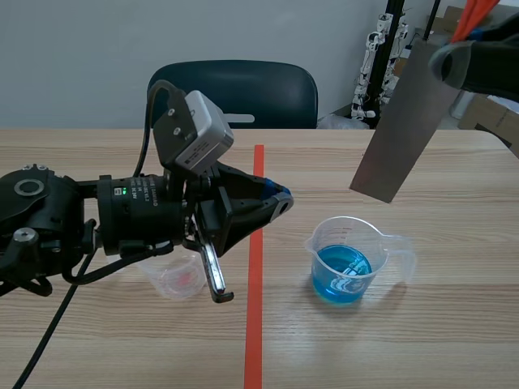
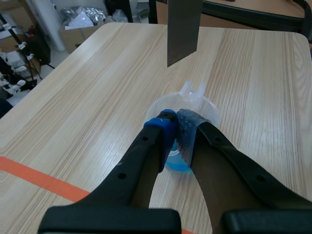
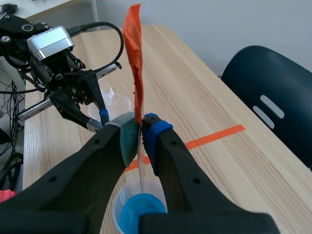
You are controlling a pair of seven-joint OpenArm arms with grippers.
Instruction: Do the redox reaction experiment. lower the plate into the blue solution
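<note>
1. Holding the metal plate (image 1: 403, 121) by its upper end, the right gripper (image 3: 141, 127) is clamped on it; the plate hangs tilted in the air.
2. The plate's lower edge is above the measuring cup (image 1: 350, 258) of blue solution (image 1: 340, 274), touching neither.
3. The left gripper (image 2: 176, 121) is empty, pads pressed together, just beside the cup.
4. Judgement: lowering is not yet done. The next move calls for centring the plate over the cup's mouth, then descending straight, clear of the rim.
</note>
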